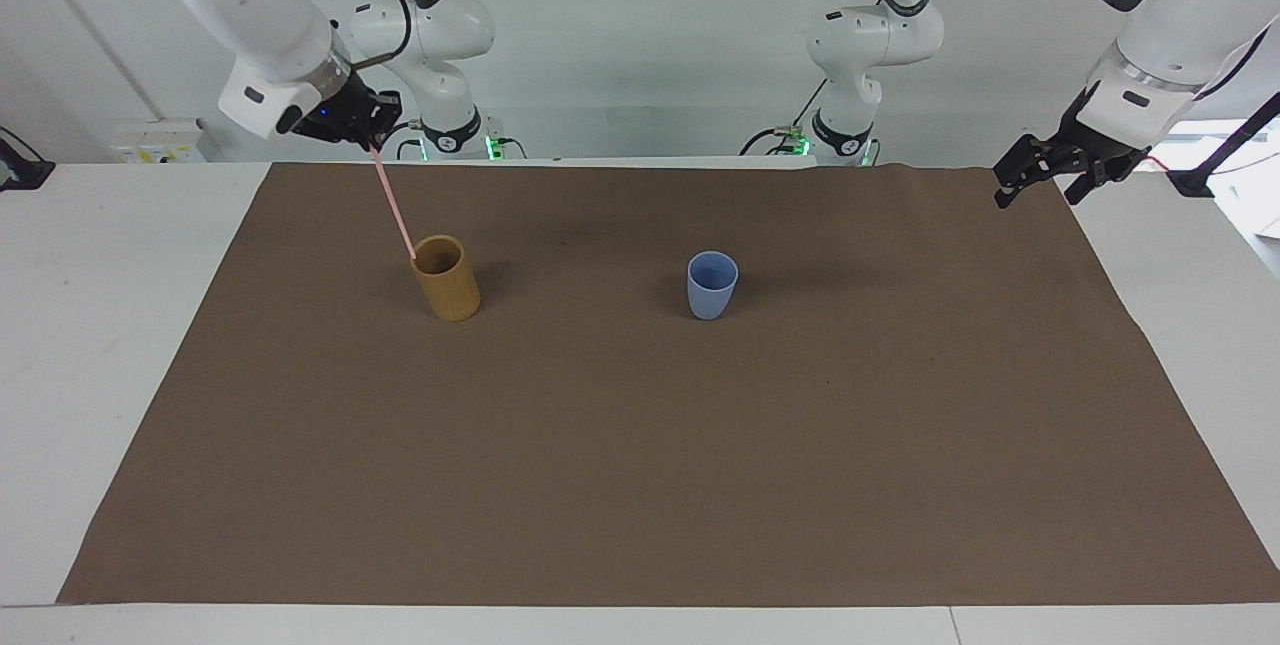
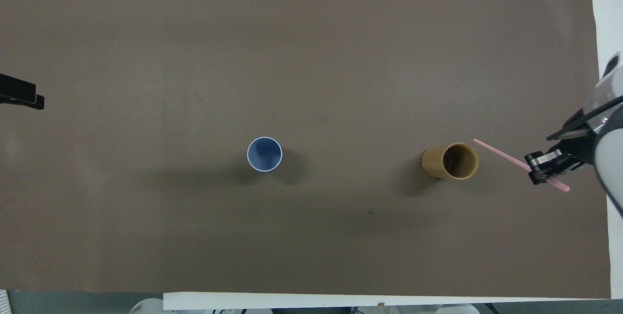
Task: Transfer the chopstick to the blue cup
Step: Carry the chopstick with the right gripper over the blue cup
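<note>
My right gripper (image 1: pixel 368 135) is raised above the table at the right arm's end and is shut on the upper part of the pale pink chopstick (image 1: pixel 393 205). The chopstick hangs tilted, its lower tip level with the rim of the tan wooden cup (image 1: pixel 445 290) and just outside it. In the overhead view the chopstick (image 2: pixel 501 153) slants between the tan cup (image 2: pixel 445 162) and my right gripper (image 2: pixel 536 172). The blue cup (image 1: pixel 712 287) stands upright and empty mid-table (image 2: pixel 264 154). My left gripper (image 1: pixel 1040 180) waits open over the mat's edge at the left arm's end (image 2: pixel 22 97).
A brown mat (image 1: pixel 640 445) covers most of the white table (image 1: pixel 90 325). The two cups are the only things standing on it. The arms' bases (image 1: pixel 845 140) stand along the edge nearest the robots.
</note>
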`<state>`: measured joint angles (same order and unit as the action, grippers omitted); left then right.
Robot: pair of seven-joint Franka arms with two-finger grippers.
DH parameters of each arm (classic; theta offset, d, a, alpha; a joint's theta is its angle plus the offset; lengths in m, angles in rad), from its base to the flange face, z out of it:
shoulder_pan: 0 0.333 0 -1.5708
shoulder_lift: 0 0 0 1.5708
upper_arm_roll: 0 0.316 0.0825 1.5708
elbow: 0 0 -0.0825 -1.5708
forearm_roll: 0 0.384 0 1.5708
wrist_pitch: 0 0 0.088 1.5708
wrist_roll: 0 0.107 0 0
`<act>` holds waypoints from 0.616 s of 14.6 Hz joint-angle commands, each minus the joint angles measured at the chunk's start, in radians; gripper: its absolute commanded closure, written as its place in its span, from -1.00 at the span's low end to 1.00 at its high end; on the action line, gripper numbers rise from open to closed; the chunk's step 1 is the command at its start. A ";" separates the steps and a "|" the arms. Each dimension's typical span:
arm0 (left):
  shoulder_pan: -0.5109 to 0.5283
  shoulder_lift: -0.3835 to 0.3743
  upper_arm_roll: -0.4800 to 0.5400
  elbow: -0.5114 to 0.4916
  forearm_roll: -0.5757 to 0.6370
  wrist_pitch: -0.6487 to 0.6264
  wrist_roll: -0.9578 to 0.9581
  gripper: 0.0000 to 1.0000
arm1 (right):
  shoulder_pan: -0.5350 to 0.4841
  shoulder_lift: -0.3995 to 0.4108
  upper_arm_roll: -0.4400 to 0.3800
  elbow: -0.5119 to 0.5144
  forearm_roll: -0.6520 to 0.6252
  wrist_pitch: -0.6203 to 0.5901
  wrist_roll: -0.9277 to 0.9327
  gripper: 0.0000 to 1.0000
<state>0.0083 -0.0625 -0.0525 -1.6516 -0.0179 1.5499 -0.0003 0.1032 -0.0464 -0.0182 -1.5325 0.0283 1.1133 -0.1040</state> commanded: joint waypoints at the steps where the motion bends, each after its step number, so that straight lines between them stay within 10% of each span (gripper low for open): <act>1: 0.001 -0.008 0.003 -0.005 0.010 -0.010 0.014 -1.00 | 0.048 0.158 0.026 0.268 0.117 -0.118 0.209 1.00; 9: -0.001 -0.008 0.003 -0.005 0.010 -0.010 0.014 -1.00 | 0.441 0.246 0.052 0.267 0.450 0.342 1.142 1.00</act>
<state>0.0083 -0.0625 -0.0525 -1.6516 -0.0179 1.5499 -0.0003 0.4974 0.1484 0.0387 -1.2712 0.4295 1.3756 0.9151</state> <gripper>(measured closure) 0.000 0.916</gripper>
